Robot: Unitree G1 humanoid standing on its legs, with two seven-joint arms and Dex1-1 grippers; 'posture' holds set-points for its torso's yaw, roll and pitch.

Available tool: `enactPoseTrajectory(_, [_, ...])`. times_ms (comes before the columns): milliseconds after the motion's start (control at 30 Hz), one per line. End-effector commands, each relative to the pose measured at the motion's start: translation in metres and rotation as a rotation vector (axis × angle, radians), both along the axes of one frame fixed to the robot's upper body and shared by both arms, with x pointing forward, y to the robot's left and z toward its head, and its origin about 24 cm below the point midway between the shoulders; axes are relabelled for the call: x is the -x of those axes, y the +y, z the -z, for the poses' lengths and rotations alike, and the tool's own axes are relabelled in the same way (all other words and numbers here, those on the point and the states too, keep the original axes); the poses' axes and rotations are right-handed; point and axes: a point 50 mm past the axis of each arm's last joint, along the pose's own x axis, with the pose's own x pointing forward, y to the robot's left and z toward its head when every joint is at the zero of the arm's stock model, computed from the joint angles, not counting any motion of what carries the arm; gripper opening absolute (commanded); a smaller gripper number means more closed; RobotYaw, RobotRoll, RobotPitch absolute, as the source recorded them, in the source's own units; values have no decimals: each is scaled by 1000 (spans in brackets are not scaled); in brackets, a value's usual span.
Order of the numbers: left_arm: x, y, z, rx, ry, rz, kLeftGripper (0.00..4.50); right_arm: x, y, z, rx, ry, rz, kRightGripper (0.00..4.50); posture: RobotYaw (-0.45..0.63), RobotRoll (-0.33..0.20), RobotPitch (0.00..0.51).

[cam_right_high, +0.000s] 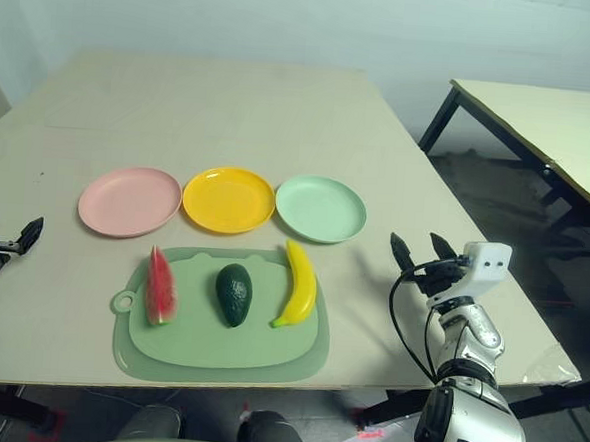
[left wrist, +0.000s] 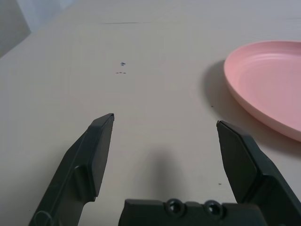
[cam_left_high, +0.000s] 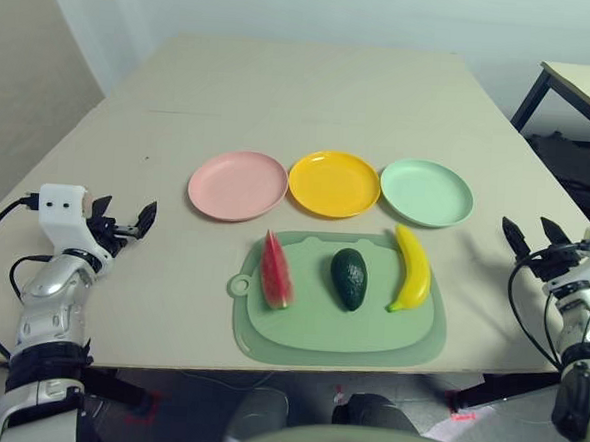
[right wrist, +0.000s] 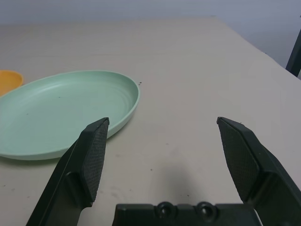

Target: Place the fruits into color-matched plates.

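The two black fingers (left wrist: 96,155) of the left gripper (cam_left_high: 123,221) stand wide apart over the bare table (cam_left_high: 283,90), with nothing between them. The right gripper (cam_right_high: 420,254) also has its fingers (right wrist: 91,157) spread wide, with nothing between them.

Ahead of the left fingers and a little toward the middle lies the pink plate (cam_left_high: 237,184); it is near them but not touching. The mint green plate (cam_right_high: 321,209) lies ahead of the right fingers in the same way, toward the middle. The yellow plate (cam_left_high: 333,182) sits between these two plates, just beside each; whether the rims touch I cannot tell.

Between the two grippers, well apart from both, a green mat (cam_left_high: 298,336) with rounded corners lies flat on the table, nearer to the robot than the plates. On it three fruits lie in a row: the watermelon wedge (cam_left_high: 277,270) on the side of the left fingers, the avocado (cam_left_high: 350,277) in the middle, the banana (cam_left_high: 411,267) on the side of the right fingers.

The wedge is red with a thin green rind. The avocado is dark green and egg-shaped. The banana is yellow, curved and smooth. The plates are round, shallow and look like smooth plastic; all three hold nothing. The table surface is pale beige and matte.
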Motion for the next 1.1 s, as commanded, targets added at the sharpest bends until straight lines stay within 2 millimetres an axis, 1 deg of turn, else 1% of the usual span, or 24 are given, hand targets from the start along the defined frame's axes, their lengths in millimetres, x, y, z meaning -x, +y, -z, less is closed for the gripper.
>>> enactPoseTrajectory(33, [-7, -1, -8, -11, -26, 2, 4439, -4, 2, -1, -7, 1, 4, 4500, 187, 0, 0])
enactPoseTrajectory(233, [-11, -3, -13, -17, -38, 11, 4439, -7, 4, -2, -1, 3, -11, 4500, 196, 0, 0])
enactPoseTrajectory(433, [-5, -6, -10, -16, -34, 23, 4439, -5, 3, -2, 2, 8, -15, 4500, 193, 0, 0])
enactPoseTrajectory(533, [-6, -12, -11, -8, -45, 96, 4439, -3, 2, -1, 1, 12, -14, 4500, 177, 0, 0])
enactPoseTrajectory(600, [-8, -20, -14, -25, -40, 197, 4439, -2, 1, -2, 9, 5, -28, 4500, 147, 0, 0])
enactPoseTrajectory(667, [-8, -30, -21, -39, -40, 376, 4439, 1, 3, -5, 38, -15, -85, 4500, 135, 0, 0])
enactPoseTrajectory(700, [-8, -35, -24, -43, -40, 433, 4439, 2, 1, -6, 49, -18, -101, 4500, 125, 0, 0])
enactPoseTrajectory(800, [2, -53, -34, -49, -1, 733, 4439, 9, -3, -14, 88, -35, -198, 4500, 119, 0, 0])
enactPoseTrajectory(833, [7, -57, -39, -47, 13, 831, 4439, 11, -2, -18, 118, -39, -258, 4500, 120, 0, 0])
enactPoseTrajectory(867, [10, -59, -43, -43, 20, 888, 4439, 12, -2, -21, 138, -40, -298, 4500, 119, 0, 0])
enactPoseTrajectory(967, [16, -60, -59, -88, 60, 1009, 4439, 12, 0, -43, 219, -83, -425, 4500, 96, 0, 0])
enactPoseTrajectory(1033, [19, -63, -64, -144, 116, 1070, 4439, 12, 4, -56, 312, -80, -481, 4500, 78, 0, 0])
enactPoseTrajectory(1100, [20, -69, -67, -161, 136, 1116, 4439, 12, 8, -68, 383, -83, -506, 4500, 61, 0, 0])
